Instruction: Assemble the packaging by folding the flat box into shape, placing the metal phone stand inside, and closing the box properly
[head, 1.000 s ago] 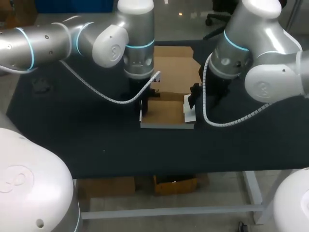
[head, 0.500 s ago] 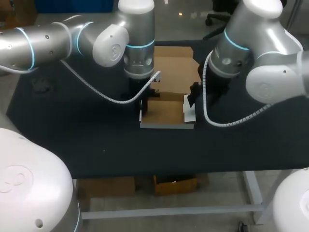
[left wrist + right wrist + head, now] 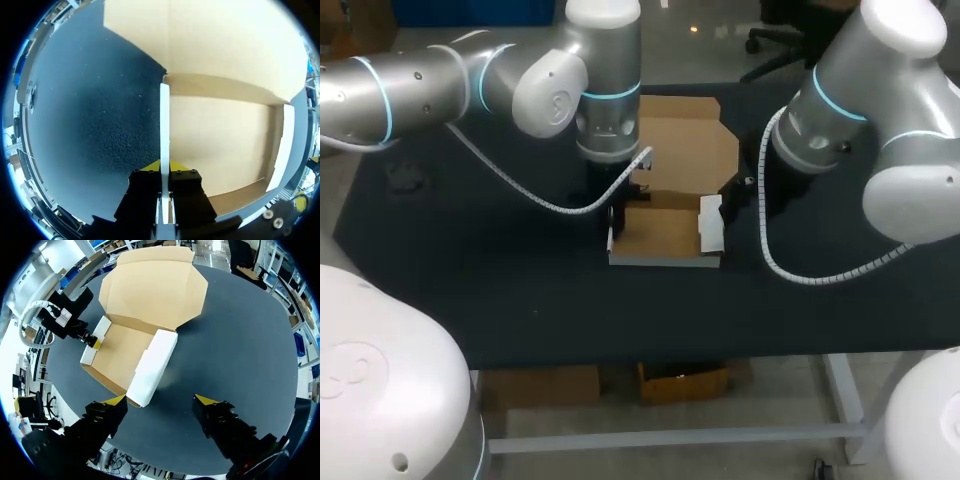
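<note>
The cardboard box (image 3: 665, 232) sits on the black table (image 3: 500, 290) as a half-formed tray, brown inside and white outside. Its low front wall is raised along the near edge. The left flap (image 3: 164, 125) stands upright on edge, and your left gripper (image 3: 164, 166) is clamped on it, one yellow-tipped finger pressed to each face. The right flap (image 3: 152, 365) is raised along the opposite side with its white face turned outward; you cannot tell whether it stands fully upright. Behind the tray, past a low back wall, the lid panel (image 3: 685, 140) lies flat on the table with its angled corners pointing away.

Your right gripper (image 3: 161, 400) hangs just off the box's right side with its fingers spread wide, holding nothing and touching nothing. The left arm's coiled cable (image 3: 560, 205) sags just left of the box, clear of the cardboard. Well out to the box's left lies a small dark object (image 3: 405, 178), too dim to name.

Compared with a second ago, the right arm has pulled back to the right and away from the box. Its gripper was against the right flap and now stands apart from it, so more of that flap shows. The left arm and the flap it grips have not shifted.
</note>
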